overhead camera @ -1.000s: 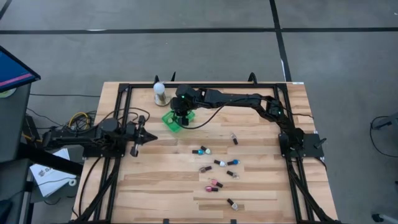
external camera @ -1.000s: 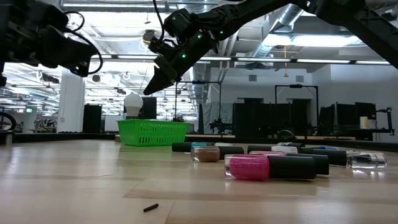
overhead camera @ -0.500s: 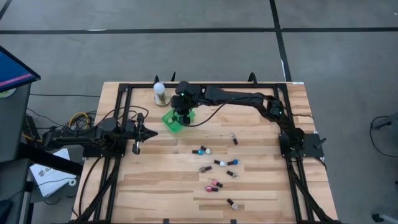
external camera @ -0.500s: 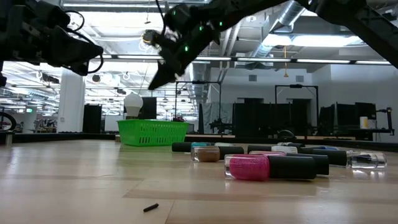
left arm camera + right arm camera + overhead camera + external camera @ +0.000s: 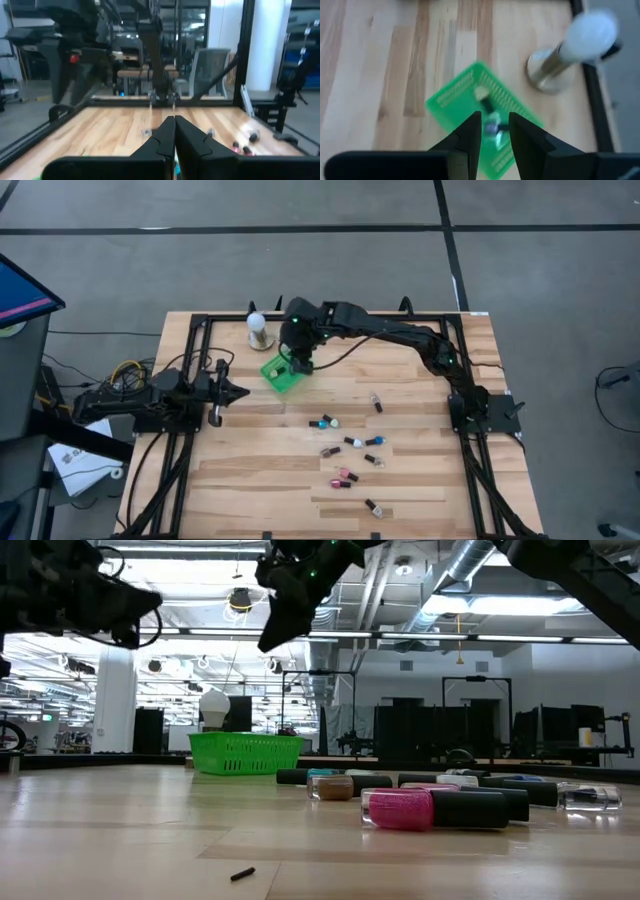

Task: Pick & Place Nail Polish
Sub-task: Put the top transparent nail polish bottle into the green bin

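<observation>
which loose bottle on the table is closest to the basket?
The teal nail polish bottle, nearest the green basket; the other loose bottles lie farther away.

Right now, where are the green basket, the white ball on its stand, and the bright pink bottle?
Green basket (image 5: 281, 373): high view, its near rim.
White ball (image 5: 255, 320): high view, top of the ball.
Pink nail polish bottle (image 5: 400, 810): low view, its glittery pink body.

Left gripper (image 5: 174, 131): fingers pressed together, above the desk (image 5: 115, 127)
Nail polish (image 5: 240, 148): small bottles on wood, far side
</observation>
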